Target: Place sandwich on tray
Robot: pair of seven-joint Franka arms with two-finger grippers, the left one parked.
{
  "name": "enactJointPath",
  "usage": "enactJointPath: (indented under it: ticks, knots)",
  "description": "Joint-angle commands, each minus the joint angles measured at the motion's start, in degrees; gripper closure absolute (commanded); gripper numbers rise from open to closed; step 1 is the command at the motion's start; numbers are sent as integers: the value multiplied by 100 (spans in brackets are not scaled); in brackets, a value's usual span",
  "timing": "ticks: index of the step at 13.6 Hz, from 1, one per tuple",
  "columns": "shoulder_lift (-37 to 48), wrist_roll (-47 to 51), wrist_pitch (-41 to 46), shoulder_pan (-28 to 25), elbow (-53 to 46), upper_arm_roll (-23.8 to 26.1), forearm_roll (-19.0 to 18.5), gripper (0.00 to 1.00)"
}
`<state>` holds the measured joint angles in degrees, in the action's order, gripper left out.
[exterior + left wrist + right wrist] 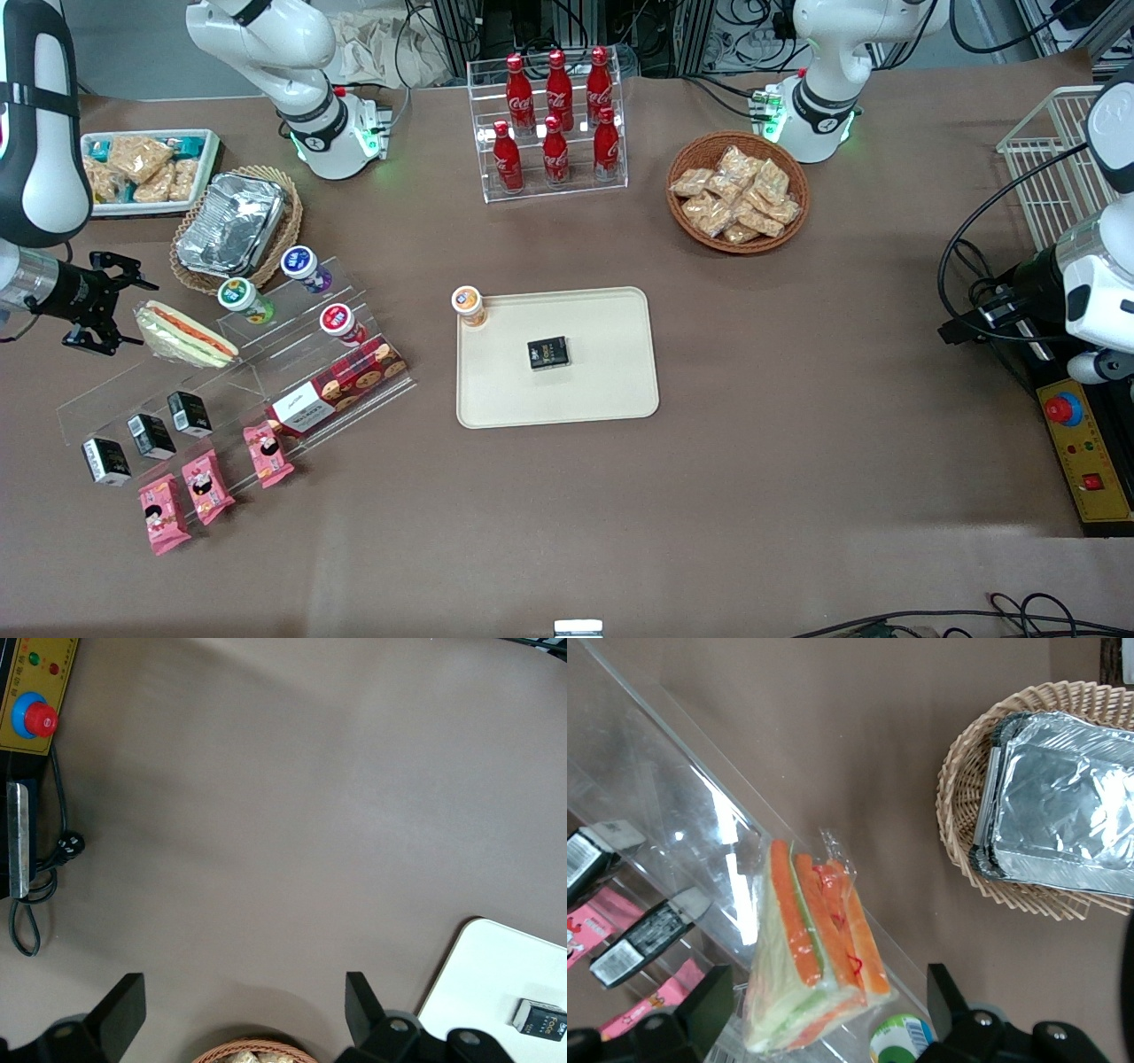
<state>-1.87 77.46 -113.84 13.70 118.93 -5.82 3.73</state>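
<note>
Claw (111,306) open beside sandwich (184,334); Coca-Cola bottles (556,115).

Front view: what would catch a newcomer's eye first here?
Probably the red cola bottles in their clear rack, farther from the camera than the cream tray at mid-table. Next, toward the working arm's end, the gripper with open jaws beside the wrapped sandwich, which lies on a clear acrylic stand.
</note>
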Motion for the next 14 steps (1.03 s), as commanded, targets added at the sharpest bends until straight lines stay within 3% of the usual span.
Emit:
enactJointPath:
  ticks: [1, 11, 12, 14]
  knots:
    - [-93, 50, -253, 54, 104, 28, 145, 3]
    - [-322, 94, -701, -8, 78, 37, 365, 4]
    - [-322, 94, -727, -8, 69, 37, 365, 10]
    - [-314, 94, -771, -8, 60, 46, 365, 43]
